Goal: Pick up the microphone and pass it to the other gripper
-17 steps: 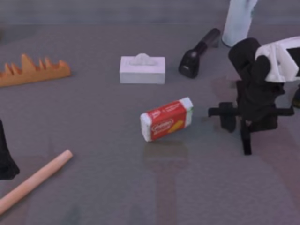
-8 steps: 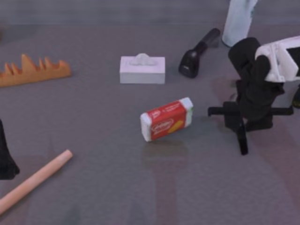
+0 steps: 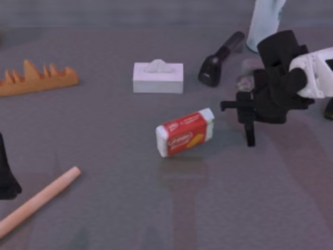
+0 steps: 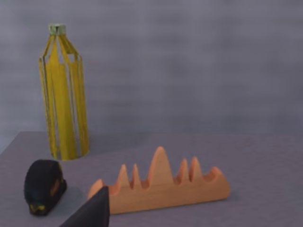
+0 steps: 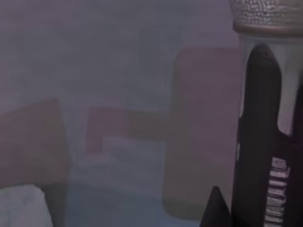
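My right gripper [image 3: 248,110], on the arm with the white casing, is shut on the microphone [image 3: 251,135] and holds it above the table at the right. The thin black handle sticks out toward the near side. The grey mesh head [image 3: 245,81] shows faintly on the far side of the gripper. In the right wrist view the microphone [image 5: 258,142] fills the edge of the picture, with its silver mesh head [image 5: 267,14] at the end and a black fingertip [image 5: 216,213] beside the handle. My left arm [image 3: 6,177] stays parked at the table's left edge.
A red-and-white box [image 3: 184,132] lies mid-table, left of the right gripper. Behind it are a white tissue box [image 3: 158,77], a thick black handheld device [image 3: 218,60] and a pale bottle [image 3: 265,23]. An orange spiked rack [image 3: 36,79] and a wooden stick [image 3: 36,200] lie at the left.
My right gripper has moved toward the far side and to the left, carrying the microphone with it. The left arm has not moved.
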